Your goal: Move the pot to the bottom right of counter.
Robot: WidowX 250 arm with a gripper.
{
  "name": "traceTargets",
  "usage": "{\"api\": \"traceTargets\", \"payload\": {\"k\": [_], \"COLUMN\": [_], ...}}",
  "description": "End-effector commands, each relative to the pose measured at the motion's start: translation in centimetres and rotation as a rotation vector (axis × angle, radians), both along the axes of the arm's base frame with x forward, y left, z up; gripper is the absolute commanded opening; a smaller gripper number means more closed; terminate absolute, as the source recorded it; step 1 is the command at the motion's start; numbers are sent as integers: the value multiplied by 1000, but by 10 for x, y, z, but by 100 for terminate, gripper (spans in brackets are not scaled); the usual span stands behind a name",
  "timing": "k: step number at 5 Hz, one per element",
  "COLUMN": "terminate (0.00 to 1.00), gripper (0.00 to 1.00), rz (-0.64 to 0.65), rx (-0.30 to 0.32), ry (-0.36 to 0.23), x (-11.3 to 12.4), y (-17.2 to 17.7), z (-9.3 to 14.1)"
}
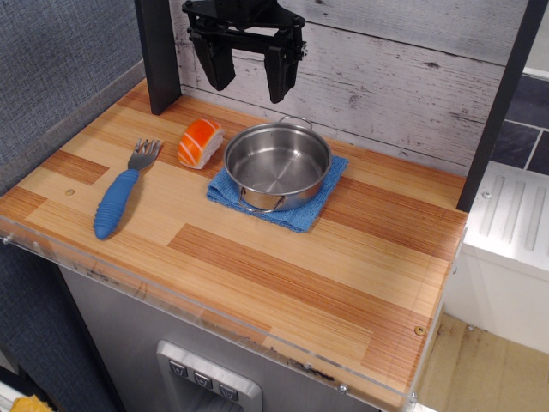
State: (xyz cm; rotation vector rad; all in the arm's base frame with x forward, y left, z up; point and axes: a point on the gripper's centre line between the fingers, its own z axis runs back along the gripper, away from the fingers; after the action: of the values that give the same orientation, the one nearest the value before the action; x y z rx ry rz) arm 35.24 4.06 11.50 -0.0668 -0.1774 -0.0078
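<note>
Below open hand [249,73], pot [277,165], untouched

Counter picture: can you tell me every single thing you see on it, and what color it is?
pot: one, shiny silver, empty, sitting on the cloth near the back middle
cloth: one, blue, under the pot
toy sushi: one, orange and white, just left of the pot
fork: one, silver prongs with blue handle, at the left
counter: one, striped light and reddish-brown wood, front right part bare
gripper: one, black, open, up above the pot's back edge, holding nothing
</note>
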Motion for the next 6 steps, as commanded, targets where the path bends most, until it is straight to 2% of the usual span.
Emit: {"api": "traceTargets", "payload": {"k": [1,2,3,4,5,6], "terminate": [0,0,0,0,0,0], "gripper": [100,100,100,100,100,100], "rz": [0,-16,168,130,24,-24], "rx": [0,-85,-116,-126,-113,-98], "ry": [0,-39,-165,-167,-144,-151], "x": [0,-9,-32,-35,-37,-38], "y": [0,11,52,44,11,-10], "z": [0,-11,-11,-22,-34,-35]}}
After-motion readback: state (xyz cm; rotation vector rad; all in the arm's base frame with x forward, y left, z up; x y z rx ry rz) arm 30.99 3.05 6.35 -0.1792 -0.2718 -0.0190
